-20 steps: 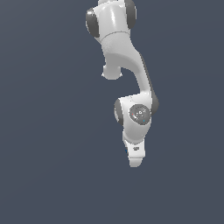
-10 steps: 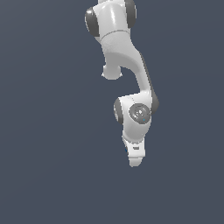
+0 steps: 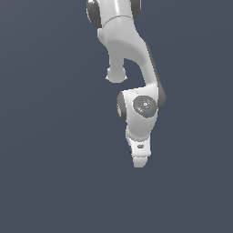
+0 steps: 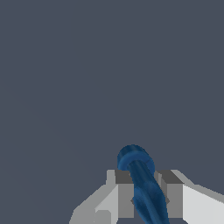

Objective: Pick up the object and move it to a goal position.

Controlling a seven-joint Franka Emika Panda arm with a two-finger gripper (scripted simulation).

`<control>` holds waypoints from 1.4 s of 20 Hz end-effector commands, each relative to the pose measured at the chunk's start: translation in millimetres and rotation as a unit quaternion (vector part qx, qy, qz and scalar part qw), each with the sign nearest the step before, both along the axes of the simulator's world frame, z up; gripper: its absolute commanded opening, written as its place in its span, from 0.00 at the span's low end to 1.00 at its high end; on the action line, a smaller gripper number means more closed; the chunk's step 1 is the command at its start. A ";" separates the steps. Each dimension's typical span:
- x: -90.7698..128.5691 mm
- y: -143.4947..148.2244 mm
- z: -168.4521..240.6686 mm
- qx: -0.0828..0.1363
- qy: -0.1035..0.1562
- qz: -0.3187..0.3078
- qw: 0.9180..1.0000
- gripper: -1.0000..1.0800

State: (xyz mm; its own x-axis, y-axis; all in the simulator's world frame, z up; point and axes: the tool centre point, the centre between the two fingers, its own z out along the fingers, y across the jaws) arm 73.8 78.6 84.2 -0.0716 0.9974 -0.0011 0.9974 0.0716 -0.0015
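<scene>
In the wrist view the object (image 4: pixel 136 162), dark blue with a rounded end and a longer body, sits between the two grey fingers (image 4: pixel 125 199). My gripper (image 4: pixel 148 186) is shut on it. In the exterior view the white arm hangs down from the top. The gripper (image 3: pixel 139 162) is at its lower end, against the plain grey ground. Only a small blue speck of the object (image 3: pixel 130 149) shows at the hand's edge on the exterior view's left. No goal mark shows in either view.
Plain dark grey background fills both views. The arm's elbow and wrist joint (image 3: pixel 144 105) rise above the gripper.
The arm's upper links sit slightly higher in the exterior view than a second ago. The gripper end has moved up a little and stays shut.
</scene>
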 end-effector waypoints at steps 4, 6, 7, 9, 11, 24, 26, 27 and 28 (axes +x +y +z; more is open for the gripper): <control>-12.3 -8.8 44.1 -0.001 -0.001 0.000 1.000 0.00; -18.2 -12.7 64.3 -0.001 -0.001 0.000 1.000 0.00; -21.2 -14.9 74.9 -0.001 -0.001 0.000 1.000 0.00; -27.3 -19.2 96.4 -0.001 -0.001 0.000 1.000 0.00; -33.5 -23.2 118.7 -0.001 0.000 0.001 1.000 0.00; -73.9 -51.1 269.1 0.000 -0.001 0.002 1.000 0.00; -79.8 -55.5 292.0 0.001 -0.001 0.002 1.000 0.00; -82.6 -57.7 303.4 0.001 -0.001 0.002 1.000 0.00; -85.3 -59.8 314.5 0.001 -0.001 0.002 1.000 0.00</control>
